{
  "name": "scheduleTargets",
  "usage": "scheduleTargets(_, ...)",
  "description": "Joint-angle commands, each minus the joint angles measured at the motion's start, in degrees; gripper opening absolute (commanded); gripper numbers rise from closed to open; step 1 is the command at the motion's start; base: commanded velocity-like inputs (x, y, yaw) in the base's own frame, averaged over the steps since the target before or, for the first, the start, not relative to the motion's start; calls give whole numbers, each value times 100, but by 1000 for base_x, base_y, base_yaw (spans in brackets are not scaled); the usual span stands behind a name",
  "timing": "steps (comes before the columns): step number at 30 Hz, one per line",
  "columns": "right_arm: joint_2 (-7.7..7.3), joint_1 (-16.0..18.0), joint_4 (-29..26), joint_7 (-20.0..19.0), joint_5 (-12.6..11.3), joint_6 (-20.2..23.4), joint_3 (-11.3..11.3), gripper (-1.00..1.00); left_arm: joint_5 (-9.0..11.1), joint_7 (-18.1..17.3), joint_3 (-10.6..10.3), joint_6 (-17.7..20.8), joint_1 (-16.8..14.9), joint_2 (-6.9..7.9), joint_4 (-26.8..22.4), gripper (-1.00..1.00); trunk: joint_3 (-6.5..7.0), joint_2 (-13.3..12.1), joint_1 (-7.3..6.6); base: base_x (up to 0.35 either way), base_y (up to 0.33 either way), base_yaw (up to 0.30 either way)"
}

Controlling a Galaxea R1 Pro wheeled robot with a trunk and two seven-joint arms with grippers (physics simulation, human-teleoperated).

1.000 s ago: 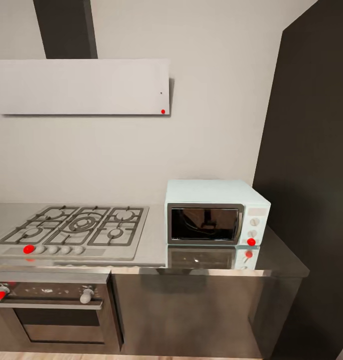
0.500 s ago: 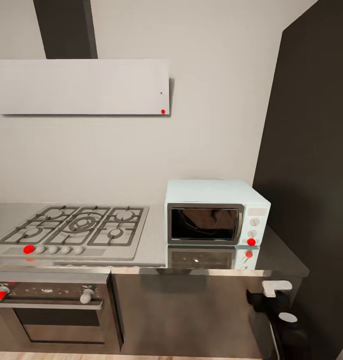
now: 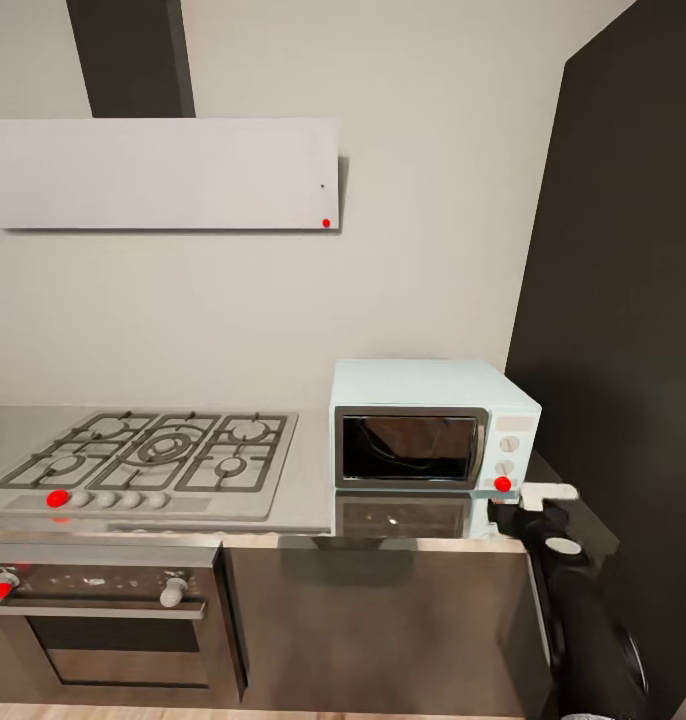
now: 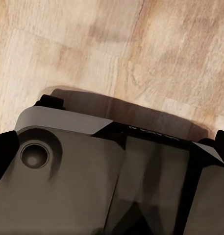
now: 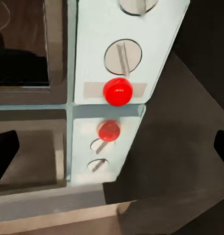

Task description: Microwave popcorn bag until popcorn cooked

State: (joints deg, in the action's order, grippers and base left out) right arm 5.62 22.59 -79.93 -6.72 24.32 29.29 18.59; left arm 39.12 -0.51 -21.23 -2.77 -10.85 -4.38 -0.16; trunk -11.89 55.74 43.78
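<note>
The pale mint microwave [image 3: 433,386] stands on the grey countertop [image 3: 308,500] at the right, with its dark glass door shut. Whatever is behind the glass cannot be made out, and the popcorn bag is out of view. My right gripper [image 3: 506,512] hovers just in front of the microwave's lower right corner, close to the red light [image 3: 502,484]. In the right wrist view the gripper [image 5: 112,147] is open and faces the control panel [image 5: 92,49], its red light [image 5: 117,91] and a white knob [image 5: 122,56]. My left gripper [image 4: 112,152] is open, above the robot's dark base.
A steel gas hob [image 3: 153,455] lies left of the microwave, over an oven [image 3: 103,620] with red-marked knobs. A grey hood [image 3: 163,172] hangs above. A tall dark cabinet [image 3: 623,300] closes the right side. The wood floor [image 4: 141,49] lies beneath the left arm.
My right arm has come up from the lower right, first into view by the cabinet front and now level with the countertop edge at the microwave's control panel.
</note>
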Motion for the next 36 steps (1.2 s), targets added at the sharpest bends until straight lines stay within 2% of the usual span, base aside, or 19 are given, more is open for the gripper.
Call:
scheduleTargets(1, 1, 10, 130, -53, 58, -162, 22, 100, 48, -7, -48, -21, -5, -1, 7, 100, -8, 6, 1, 0, 0, 0)
scheduleTargets(2, -15, 72, 467, -51, 3, -439, 33, 100, 40, -9, -48, -21, -5, -1, 4, 100, -8, 6, 1, 0, 0, 0)
scheduleTargets(3, -59, 178, 723, -48, -94, -538, 38, 100, 38, -9, -48, -19, -5, -1, 5, 100, -8, 6, 1, 0, 0, 0)
scheduleTargets(5, -291, 562, 1408, -41, -450, -658, 75, 100, 35, -10, -48, -18, -5, -1, 4, 100, -8, 6, 1, 0, 0, 0)
scheduleTargets(6, -538, 824, 1852, -35, -765, -693, 101, 100, 33, -10, -50, -15, -5, -1, 3, 100, -8, 6, 1, 0, 0, 0)
scheduleTargets(8, -767, 1012, 2227, -32, -1117, -734, 113, 100, 29, -10, -49, -16, -5, -1, 3, 100, -8, 6, 1, 0, 0, 0)
scheduleTargets(10, -952, 1080, 2490, -28, -1361, -866, 117, 100, 26, -10, -50, -20, -5, -1, 2, 100, -8, 6, 1, 0, 0, 0)
scheduleTargets(12, -1063, 1164, 2833, 4, -1474, -1152, 118, 100, 26, -10, -50, -22, -5, -1, -1, 100, -8, 6, 1, 0, 0, 0)
scheduleTargets(16, -1131, 1419, 3538, 140, -1496, -1448, 115, 100, 25, -10, -51, -22, -5, -1, -1, 100, -8, 6, 1, 0, 0, 0)
scheduleTargets(19, -1144, 1461, 3672, 101, -1485, -1513, 92, 100, 25, -10, -56, -22, -5, -1, -2, 100, -8, 6, 1, 0, 0, 0)
scheduleTargets(26, -1125, 1467, 3526, 59, -1447, -1511, 45, 100, 25, -10, -57, -22, -5, -1, -2, 100, -8, 6, 1, 0, 0, 0)
scheduleTargets(29, -1113, 1467, 3281, 62, -1436, -1464, 16, 100, 25, -10, -55, -22, -5, -1, -2, 100, -8, 6, 1, 0, 0, 0)
scheduleTargets(36, -1111, 1467, 3073, 29, -1439, -1166, 0, 100, 68, 1, -49, -23, -5, -1, -2, 100, -8, 6, 1, 0, 0, 0)
